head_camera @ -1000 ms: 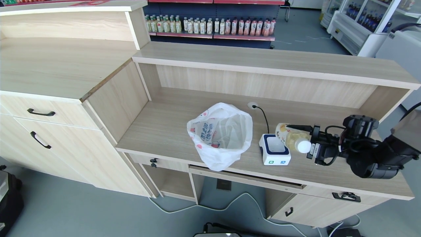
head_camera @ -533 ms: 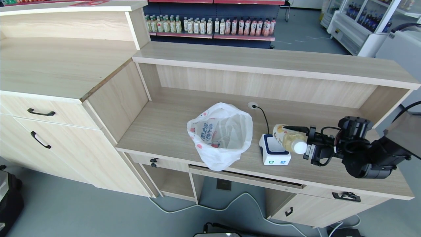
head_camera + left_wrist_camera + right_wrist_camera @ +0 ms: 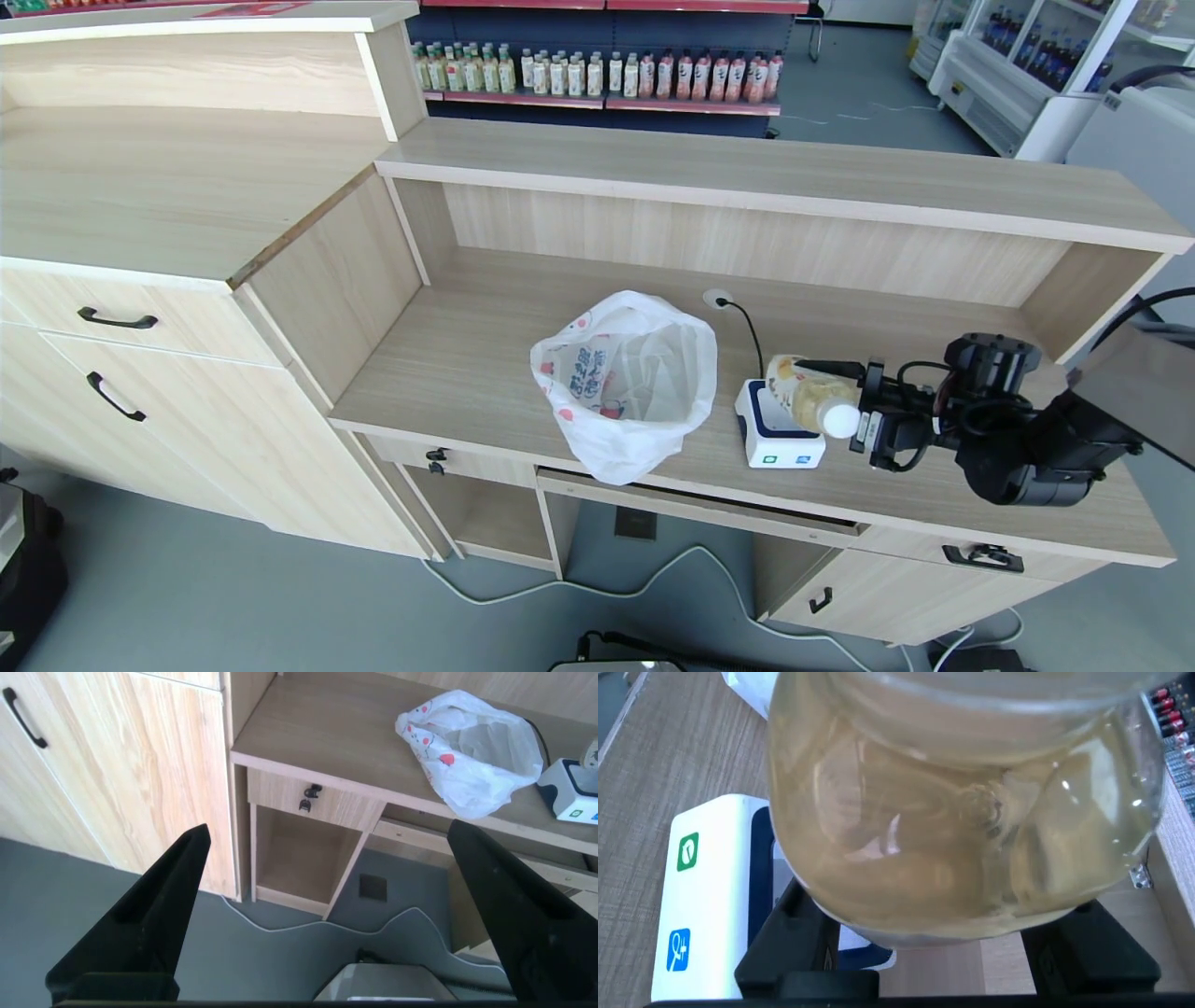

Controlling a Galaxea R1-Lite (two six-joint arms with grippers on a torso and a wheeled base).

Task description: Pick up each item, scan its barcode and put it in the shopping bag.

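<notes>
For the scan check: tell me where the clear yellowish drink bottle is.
Head view, robot's right: the bottle is held in the right end effector over the white-and-blue scanner, right of the white shopping bag.

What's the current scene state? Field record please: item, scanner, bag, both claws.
item: bottle of pale yellow drink, white cap, lying sideways
held_by: right claw, shut on the bottle
item_position: over the right part of the scanner; contact cannot be told
scanner: white box with a blue top, on the counter
bag: shopping bag, mouth open, standing on the counter to the robot's left of the scanner
left claw: open, holding nothing, in front of the counter, higher than its top
task_stage: bottle at the scanner, not yet in the bag
</notes>
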